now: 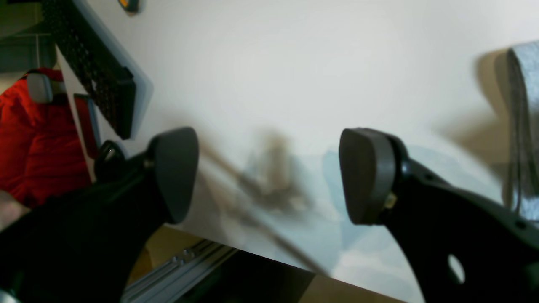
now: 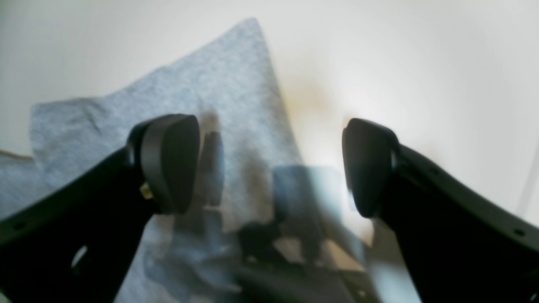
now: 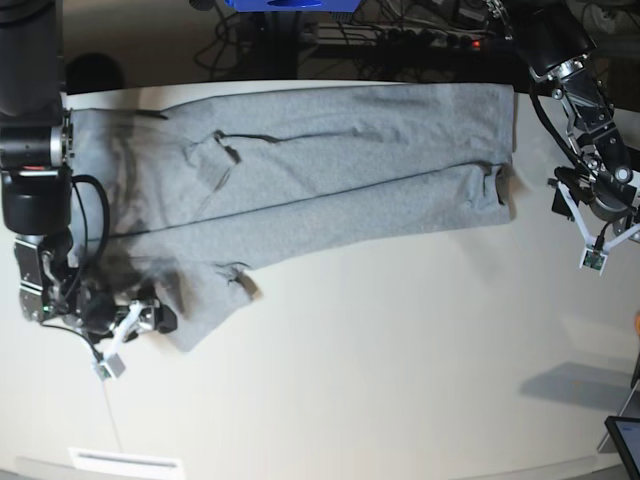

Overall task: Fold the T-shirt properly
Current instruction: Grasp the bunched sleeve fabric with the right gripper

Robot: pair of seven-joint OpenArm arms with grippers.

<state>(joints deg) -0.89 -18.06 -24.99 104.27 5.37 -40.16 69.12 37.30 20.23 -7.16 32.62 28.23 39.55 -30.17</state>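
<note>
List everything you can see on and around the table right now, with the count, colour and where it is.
T-shirt: one, heather grey, spread lengthwise across the table's far half.
Table: one, white, fills the base view.
Cables: several, dark, beyond the far edge.
Red fabric: one, off the table in the left wrist view.
Left gripper: one, black, open above bare table.
Right gripper: one, black, open over a corner of the shirt.

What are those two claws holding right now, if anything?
Nothing. The left gripper and right gripper both stand open, with no part of the T-shirt between their pads.
</note>
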